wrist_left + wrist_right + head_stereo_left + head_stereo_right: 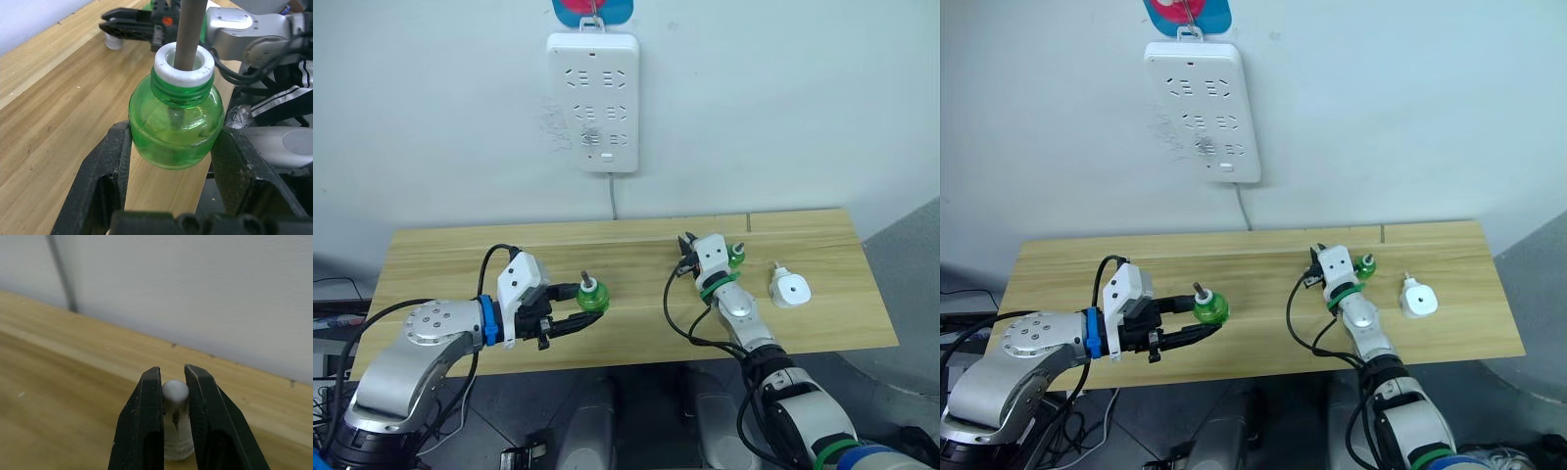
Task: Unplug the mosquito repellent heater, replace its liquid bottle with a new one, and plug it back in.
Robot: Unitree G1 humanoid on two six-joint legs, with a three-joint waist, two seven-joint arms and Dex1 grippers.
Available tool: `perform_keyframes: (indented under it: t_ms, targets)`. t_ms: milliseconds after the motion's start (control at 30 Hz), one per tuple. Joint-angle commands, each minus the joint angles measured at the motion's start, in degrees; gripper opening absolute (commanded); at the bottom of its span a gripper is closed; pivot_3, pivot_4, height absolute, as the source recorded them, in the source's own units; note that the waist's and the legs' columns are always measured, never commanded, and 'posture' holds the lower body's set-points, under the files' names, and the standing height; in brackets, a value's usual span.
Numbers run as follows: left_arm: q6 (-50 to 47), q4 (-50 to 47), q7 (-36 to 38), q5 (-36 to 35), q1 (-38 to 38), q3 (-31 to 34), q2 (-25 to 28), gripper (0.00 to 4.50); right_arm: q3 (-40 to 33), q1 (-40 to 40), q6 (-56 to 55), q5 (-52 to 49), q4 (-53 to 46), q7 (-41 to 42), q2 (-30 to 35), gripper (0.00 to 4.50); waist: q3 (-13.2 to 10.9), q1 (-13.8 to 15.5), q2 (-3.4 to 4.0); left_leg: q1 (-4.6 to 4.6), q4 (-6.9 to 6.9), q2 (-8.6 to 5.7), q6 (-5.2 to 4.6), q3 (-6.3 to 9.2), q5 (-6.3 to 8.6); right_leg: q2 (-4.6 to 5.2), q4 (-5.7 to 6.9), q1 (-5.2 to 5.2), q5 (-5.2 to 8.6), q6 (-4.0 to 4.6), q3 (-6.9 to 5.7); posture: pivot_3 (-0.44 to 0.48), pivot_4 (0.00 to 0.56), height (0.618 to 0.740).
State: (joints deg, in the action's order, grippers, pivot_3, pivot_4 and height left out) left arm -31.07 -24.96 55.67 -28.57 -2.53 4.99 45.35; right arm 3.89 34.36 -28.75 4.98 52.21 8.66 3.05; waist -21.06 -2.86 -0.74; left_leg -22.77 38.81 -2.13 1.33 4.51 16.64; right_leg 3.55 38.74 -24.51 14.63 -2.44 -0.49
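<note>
A light wooden tabletop point(460, 255) of long planks stands against a white wall. Toward its right end the mosquito repellent heater point(790, 289) lies directly on the wood, small, white and rounded. Just left of it a small green bottle point(737, 256) stands on the boards, and another green bottle point(592, 295) is held above the table in the left gripper, left of centre.

silver-grey arms, black looping cables, a blue left wrist ring, green right bands.
</note>
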Motion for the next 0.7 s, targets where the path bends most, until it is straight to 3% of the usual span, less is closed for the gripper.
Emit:
perform_keyframes:
  t_ms: [33, 100, 300, 467, 700]
  targets:
    - [-0.1, -2.2, 0.1, -1.4, 0.7, 1.8, 0.8, 2.16, -0.7, 0.4, -2.2, -0.4, 2.7, -0.2, -0.2, 0.35, 0.0, 0.0, 0.0, 0.0, 0.0, 0.0, -0.01, -0.02, 0.0, 0.0, -0.01, 0.0, 0.0, 0.0, 0.01, 0.054, 0.412, 0.74]
    - [-0.1, -2.2, 0.0, -1.5, 0.6, 1.7, 0.8, 2.16, -1.5, 0.4, -2.2, -1.3, 3.8, 0.8, -0.2, 0.35, 0.0, 0.0, 0.0, 0.0, 0.0, 0.0, -0.02, -0.02, 0.01, 0.0, -0.02, 0.01, 0.0, 0.0, 0.02, 0.054, 0.412, 0.74]
    - [0.3, -1.7, 0.0, -1.4, 0.5, 1.3, 0.7, 2.16, -1.0, -0.5, -4.2, -1.9, 2.4, 3.4, 0.5, 2.35, 0.0, 0.0, 0.01, -0.01, 0.0, 0.0, -0.04, -0.01, 0.02, 0.0, -0.03, 0.01, 0.0, 0.0, 0.02, 0.042, 0.406, 0.74]
    - [2.6, 1.0, 0.0, 0.1, -0.7, -0.5, -0.8, 2.16, 0.2, -3.5, -3.2, -3.3, -6.9, 7.7, 0.7, 2.35, 0.0, 0.0, 0.0, -0.01, 0.0, 0.0, 0.0, 0.02, 0.0, 0.0, -0.03, 0.0, 0.0, 0.0, 0.0, 0.009, 0.366, 0.74]
    - [8.5, 7.1, 0.6, 3.5, -4.4, -4.1, -4.4, 2.16, 4.0, -11.3, 21.4, -11.8, -39.2, 19.7, 2.9, 2.35, 0.1, 0.0, -0.06, -0.05, 0.02, -0.01, 0.07, 0.06, -0.03, 0.01, -0.03, 0.0, -0.01, -0.01, -0.04, -0.029, 0.295, 0.74]
